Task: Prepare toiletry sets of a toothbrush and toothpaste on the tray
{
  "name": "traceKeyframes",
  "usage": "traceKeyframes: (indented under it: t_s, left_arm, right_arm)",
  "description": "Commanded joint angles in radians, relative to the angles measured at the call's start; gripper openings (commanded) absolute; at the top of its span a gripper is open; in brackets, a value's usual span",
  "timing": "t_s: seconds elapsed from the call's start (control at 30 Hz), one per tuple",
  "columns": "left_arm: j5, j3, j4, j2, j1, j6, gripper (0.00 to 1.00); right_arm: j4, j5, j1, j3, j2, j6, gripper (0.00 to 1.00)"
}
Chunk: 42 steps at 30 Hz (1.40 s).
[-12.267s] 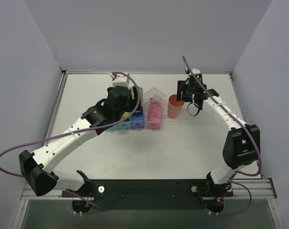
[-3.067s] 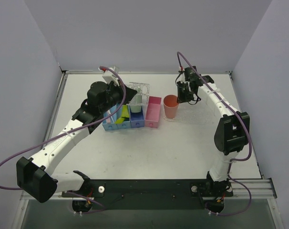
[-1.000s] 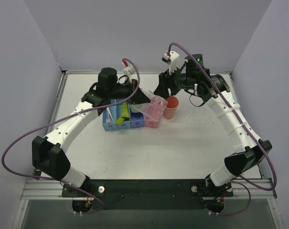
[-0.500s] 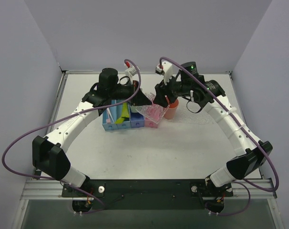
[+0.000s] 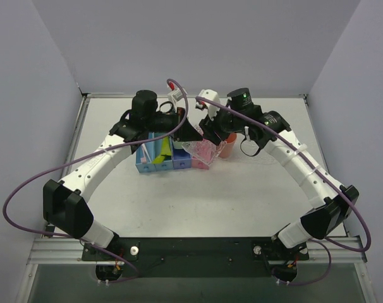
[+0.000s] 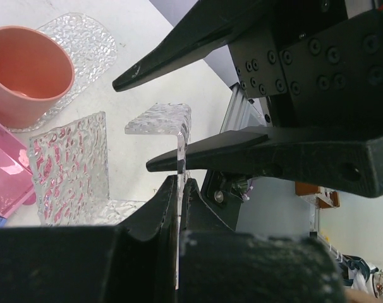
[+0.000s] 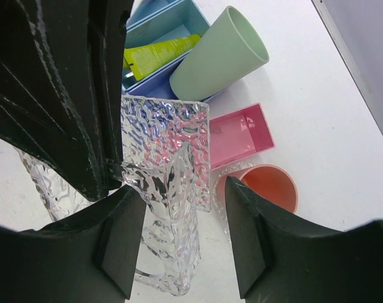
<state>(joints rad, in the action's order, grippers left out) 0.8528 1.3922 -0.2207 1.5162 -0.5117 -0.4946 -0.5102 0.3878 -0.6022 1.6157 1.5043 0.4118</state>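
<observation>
**Clear tray held aloft between both grippers**

The tray (image 5: 201,150), clear plastic with a bumpy surface, hangs tipped on edge at the centre of the top view, above the right end of the row of bins. In the left wrist view its thin upright wall is pinched hard between the fingers of the left gripper (image 6: 180,186), which is clamped on that wall at the lower middle of the frame.

The right gripper (image 7: 182,189) reaches in from the right of the top view. Its jaws stand apart, one on each side of the tray's textured panel. Whether either finger touches the plastic cannot be told.

Below the tray in the right wrist view lies a pink box (image 7: 239,136), and beside it an orange cup (image 7: 267,186). That cup stands on a second clear tray (image 6: 84,38), which lies flat on the table at the upper left of the left wrist view.

At the top of the right wrist view a lime-yellow toothpaste (image 7: 160,53) tube lies in a blue bin (image 7: 179,19), with a pale green cup (image 7: 220,57) just beside it.
</observation>
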Motion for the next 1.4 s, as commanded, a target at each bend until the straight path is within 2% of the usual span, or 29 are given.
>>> traceKeyframes:
  t_s: [0.0,0.13,0.23,0.27,0.43,0.5,0.53,0.6,0.63,0.87,1.17,1.33,1.37]
  left_arm:
    - [0.060,0.018,0.076,-0.033,-0.011,-0.013,0.00]
    - [0.055,0.018,0.087,-0.030,-0.019,-0.019,0.00]
    - [0.045,0.018,0.101,-0.028,-0.021,-0.028,0.00]
    - [0.034,0.018,0.104,-0.028,-0.021,-0.032,0.00]
    - [-0.012,0.018,0.126,-0.031,-0.021,-0.041,0.00]
    - [-0.040,0.018,0.141,-0.034,-0.021,-0.045,0.04]
    - [-0.047,0.019,0.145,-0.037,-0.019,-0.050,0.14]
    - [-0.081,0.019,0.164,-0.045,-0.021,-0.052,0.27]
    - [-0.093,0.019,0.172,-0.051,-0.021,-0.053,0.37]
    - [-0.248,-0.013,0.253,-0.103,-0.021,-0.052,0.64]
    - [-0.487,-0.078,0.251,-0.198,-0.021,-0.018,0.66]
    - [-0.624,-0.044,0.212,-0.197,-0.045,0.010,0.66]
    - [-0.658,-0.030,0.158,-0.189,-0.072,0.013,0.66]
  right_arm:
    - [0.079,-0.052,-0.022,-0.036,-0.042,0.042,0.45]
    - [0.087,-0.059,-0.031,-0.043,-0.041,0.038,0.33]
    - [0.087,-0.075,-0.033,-0.056,-0.044,0.022,0.18]
    - [0.087,-0.084,-0.033,-0.059,-0.047,0.018,0.09]
    - [0.088,-0.135,-0.033,-0.077,-0.059,-0.030,0.00]
    - [0.104,-0.171,-0.033,-0.091,-0.070,-0.051,0.00]
    - [0.110,-0.179,-0.030,-0.097,-0.076,-0.070,0.00]
    - [0.134,-0.200,-0.028,-0.114,-0.090,-0.087,0.00]
    - [0.145,-0.207,-0.027,-0.122,-0.093,-0.108,0.00]
    - [0.211,-0.231,0.013,-0.152,-0.118,-0.215,0.00]
    - [0.263,-0.228,0.143,-0.172,-0.159,-0.410,0.00]
    - [0.275,-0.320,0.171,-0.171,-0.177,-0.523,0.00]
    - [0.283,-0.343,0.171,-0.168,-0.179,-0.540,0.00]
